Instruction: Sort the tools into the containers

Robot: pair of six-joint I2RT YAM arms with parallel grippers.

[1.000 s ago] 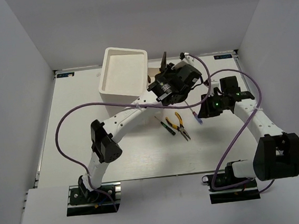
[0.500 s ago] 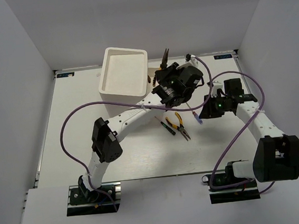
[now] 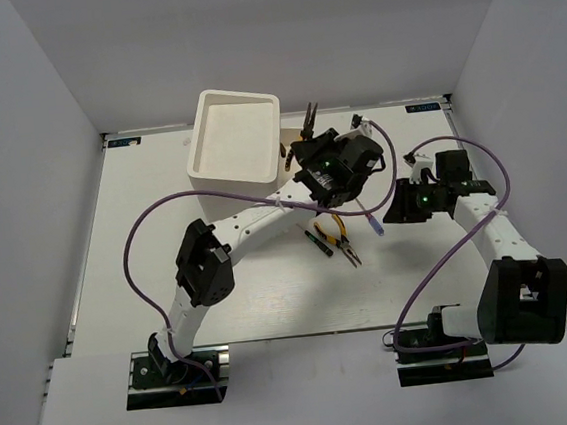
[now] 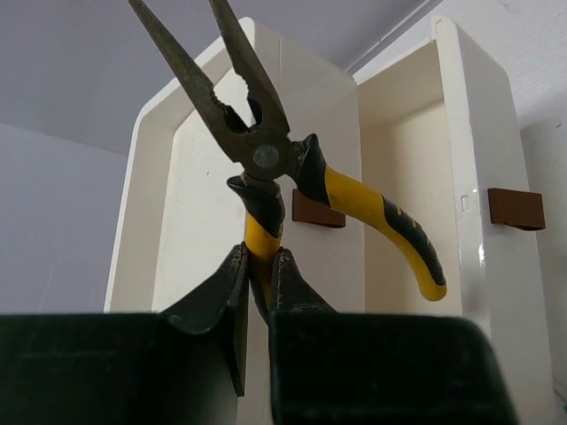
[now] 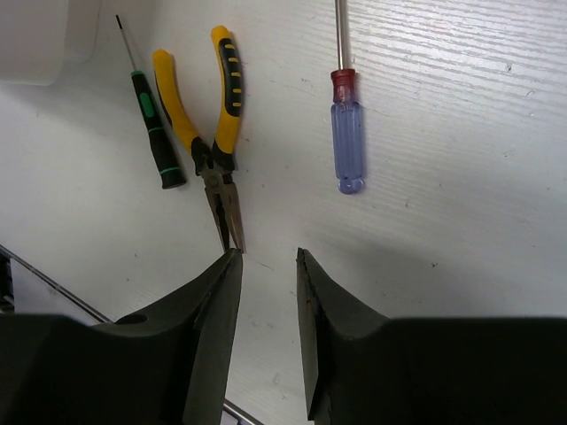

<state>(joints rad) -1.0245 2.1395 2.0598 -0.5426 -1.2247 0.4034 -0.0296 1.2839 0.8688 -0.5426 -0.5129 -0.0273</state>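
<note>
My left gripper [image 4: 260,257] is shut on one handle of yellow-handled pliers [image 4: 266,159] and holds them nose-up in the air, right of the white box [image 3: 234,137]. The white box [image 4: 204,212] with small brown tabs shows close behind the pliers. The held pliers' nose also shows in the top view [image 3: 311,119]. My right gripper [image 5: 268,257] is open and empty above the table. Ahead of it lie a second pair of yellow-handled pliers [image 5: 213,150], a thin dark-green screwdriver [image 5: 155,133] and a blue-handled screwdriver [image 5: 345,142].
The loose tools lie together mid-table in the top view: pliers [image 3: 342,237], green screwdriver [image 3: 314,240], blue screwdriver [image 3: 373,222]. Purple cables loop over both arms. Grey walls close the table on three sides.
My left gripper has turned and shifted slightly toward the box, bringing the held pliers more upright. My right gripper has drawn back a little to the right.
</note>
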